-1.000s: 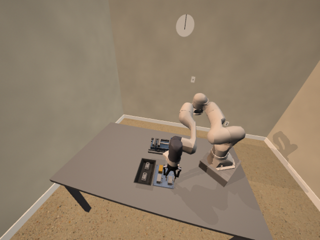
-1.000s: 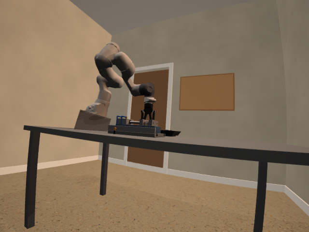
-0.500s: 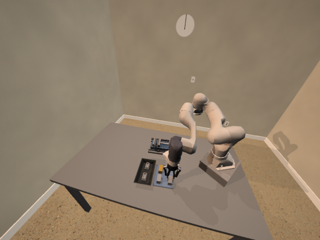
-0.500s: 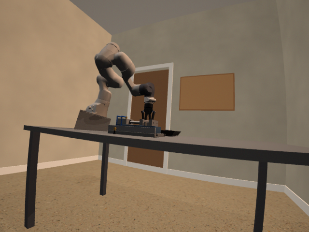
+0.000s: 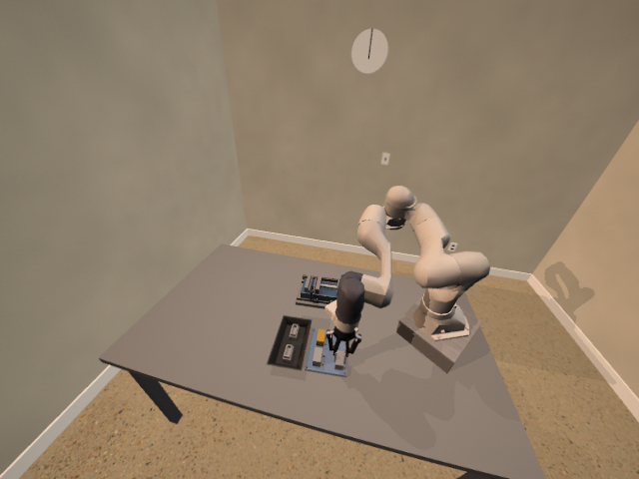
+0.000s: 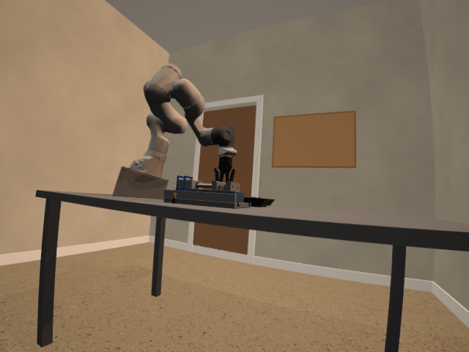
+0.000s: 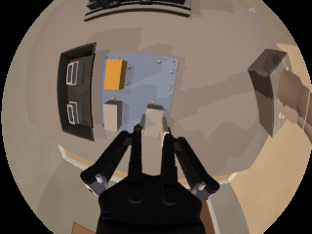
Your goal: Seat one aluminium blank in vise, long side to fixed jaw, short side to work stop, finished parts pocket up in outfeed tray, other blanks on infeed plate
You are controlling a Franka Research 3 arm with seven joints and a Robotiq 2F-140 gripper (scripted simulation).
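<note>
The pincer [image 7: 152, 132] points straight down over the infeed plate [image 5: 326, 366] and is closed on an aluminium blank [image 7: 154, 119], its 2 dark fingers pressed against the blank's long sides. In the top view the same pincer [image 5: 344, 346] hangs below the dark wrist of the arm [image 5: 376, 241], and the held blank [image 5: 339, 359] sits at the plate side facing the arm's base [image 5: 449, 360]; whether it still touches the plate cannot be told. Just beside it on the plate lies a 2nd aluminium blank [image 7: 111, 116], apart from the held one, and further back on the same plate lies a brass blank [image 7: 115, 73], orange-yellow and flat. The blue-grey plate lies near the counter's [image 5: 206, 309] front edge in the top view, roughly midway along it. Touching or just beside the plate, on the side away from the arm's base, stands the dark outfeed tray [image 5: 275, 345] with 2 finished parts [image 5: 294, 330] lying flat on its floor, 1 behind the other, their pockets turned up. Toward the counter's back edge, well apart from plate and tray, sits the vise [image 5: 317, 288], blue and dark, with its opening between the jaw blocks; nothing can be made out in that opening at this size. The arm's base stands near the counter's right edge in the top view.
</note>
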